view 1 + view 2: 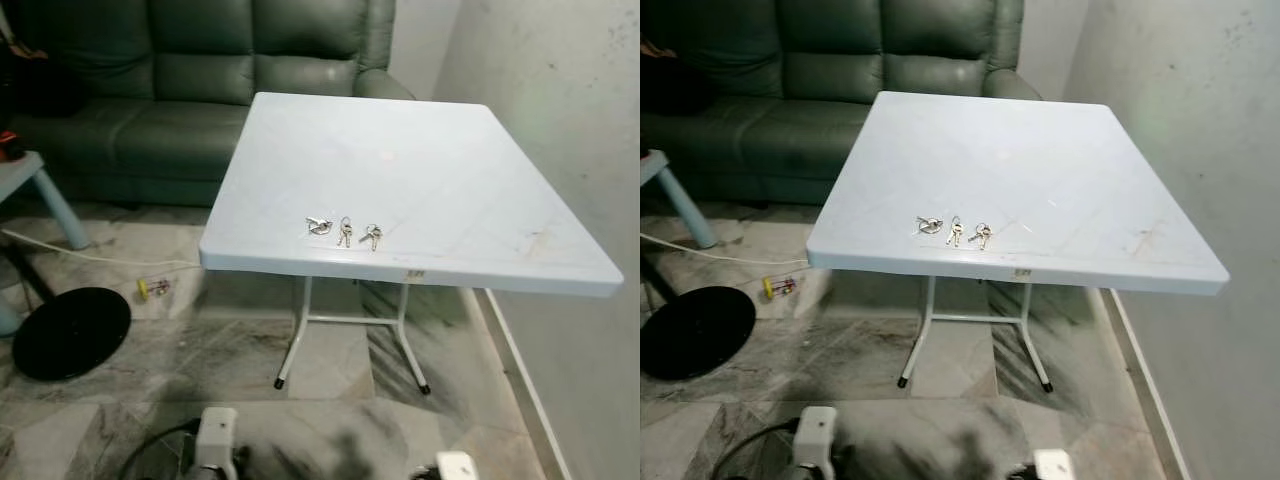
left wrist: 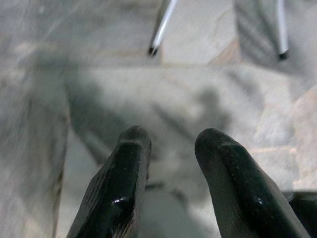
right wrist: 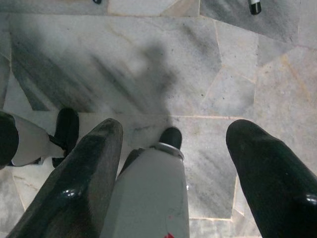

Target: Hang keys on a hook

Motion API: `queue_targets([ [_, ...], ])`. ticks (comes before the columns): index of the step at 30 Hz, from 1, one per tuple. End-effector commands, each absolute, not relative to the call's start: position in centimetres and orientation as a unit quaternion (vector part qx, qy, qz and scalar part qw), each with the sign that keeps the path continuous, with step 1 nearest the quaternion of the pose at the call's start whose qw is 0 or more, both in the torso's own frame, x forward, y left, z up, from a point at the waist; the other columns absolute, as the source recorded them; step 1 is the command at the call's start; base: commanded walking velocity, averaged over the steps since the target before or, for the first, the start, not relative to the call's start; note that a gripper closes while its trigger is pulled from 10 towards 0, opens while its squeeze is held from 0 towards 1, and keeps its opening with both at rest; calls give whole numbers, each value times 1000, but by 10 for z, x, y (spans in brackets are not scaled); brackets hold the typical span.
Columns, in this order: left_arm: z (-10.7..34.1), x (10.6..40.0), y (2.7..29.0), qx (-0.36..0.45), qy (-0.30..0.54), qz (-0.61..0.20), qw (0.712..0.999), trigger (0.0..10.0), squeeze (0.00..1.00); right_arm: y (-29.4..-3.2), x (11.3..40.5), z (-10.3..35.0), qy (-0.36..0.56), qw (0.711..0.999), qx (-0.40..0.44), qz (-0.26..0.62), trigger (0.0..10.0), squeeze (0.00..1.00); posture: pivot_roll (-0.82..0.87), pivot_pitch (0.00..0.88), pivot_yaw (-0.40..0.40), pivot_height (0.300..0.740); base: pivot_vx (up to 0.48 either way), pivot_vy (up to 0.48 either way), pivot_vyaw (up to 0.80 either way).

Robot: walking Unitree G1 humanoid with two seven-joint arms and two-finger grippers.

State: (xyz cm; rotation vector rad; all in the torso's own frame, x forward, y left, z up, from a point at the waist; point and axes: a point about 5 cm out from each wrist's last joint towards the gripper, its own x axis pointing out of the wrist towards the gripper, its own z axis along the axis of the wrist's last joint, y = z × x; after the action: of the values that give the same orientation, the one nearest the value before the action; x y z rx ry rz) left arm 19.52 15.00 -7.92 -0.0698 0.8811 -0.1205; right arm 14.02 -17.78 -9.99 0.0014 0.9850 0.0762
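Observation:
Three small bunches of keys lie in a row near the front edge of the white square table (image 1: 450, 180): the left bunch of keys (image 1: 319, 227), the middle bunch (image 1: 345, 232) and the right bunch (image 1: 371, 236). Both arms hang low, well short of the table. My left gripper (image 2: 171, 141) points down at the marble floor, its fingers apart with nothing between them. My right gripper (image 3: 176, 126) is open wide above the floor, with my own leg and foot (image 3: 171, 139) below it.
A green leather sofa (image 1: 190, 90) stands behind the table. A wall (image 1: 560, 100) runs along the right side. On the floor at left lie a black round base (image 1: 70, 332), a white cable (image 1: 90, 256) and a small yellow object (image 1: 143, 289). The table's white legs (image 1: 290, 350) stand ahead.

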Motion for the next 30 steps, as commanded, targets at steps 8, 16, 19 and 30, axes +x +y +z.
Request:
queue_targets([
  [8, -31, 261, 123, -79, 278, -88, 953, 10000, 0, -197, 198, -67, 348, 937, 6, 25, 10000, 0, 93, 0, -37, 740, 0, 0, 0],
  [16, 8, 298, 130, -86, 164, -78, 980, 10000, 0, -191, 241, -31, 219, 975, 18, 41, 10000, 0, 94, 9, -35, 740, 0, 0, 0],
  [19, 21, 308, 133, -87, 129, -71, 985, 10000, 0, -186, 253, -18, 169, 984, 27, 45, 10000, 0, 95, 12, -36, 740, 0, 0, 0],
  [30, 58, 316, 133, -78, 1, -51, 996, 10000, 0, -164, 277, 36, 14, 996, 42, 78, 10000, 0, 84, 29, -38, 740, 0, 0, 0],
])
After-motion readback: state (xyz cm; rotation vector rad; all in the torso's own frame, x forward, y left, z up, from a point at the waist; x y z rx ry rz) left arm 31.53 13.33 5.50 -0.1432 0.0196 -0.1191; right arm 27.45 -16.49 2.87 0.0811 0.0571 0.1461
